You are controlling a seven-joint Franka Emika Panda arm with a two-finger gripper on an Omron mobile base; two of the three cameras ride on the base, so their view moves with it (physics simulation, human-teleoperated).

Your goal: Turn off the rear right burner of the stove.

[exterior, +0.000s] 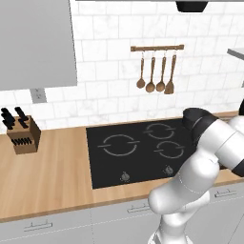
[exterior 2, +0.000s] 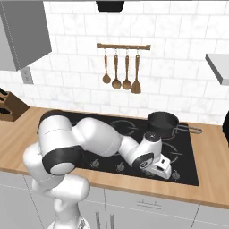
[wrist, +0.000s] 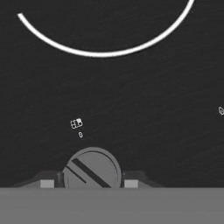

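The stove (exterior: pixel 143 147) is a black glass cooktop (exterior 2: pixel 188 152) set into a wooden counter, with grey ring burner marks and small round knobs (exterior: pixel 125 176) along its front edge. My gripper (exterior 2: pixel 165 172) is down at that knob row, towards the right. In the hand view the gripper (wrist: pixel 89 182) has one fingertip (wrist: pixel 48 181) on each side of a grey round knob (wrist: pixel 92 168), and there is still a gap between the left one and its rim. The knob's slot lies on a diagonal. A white burner ring (wrist: pixel 100 48) curves above it. A black pot (exterior 2: pixel 162 123) stands on the rear right burner.
A knife block (exterior: pixel 24 136) sits on the counter left of the cooktop. Wooden spoons hang from a rail (exterior 2: pixel 121 67) on the tiled wall behind. My own arm (exterior: pixel 209 157) covers the stove's right part in the left base view.
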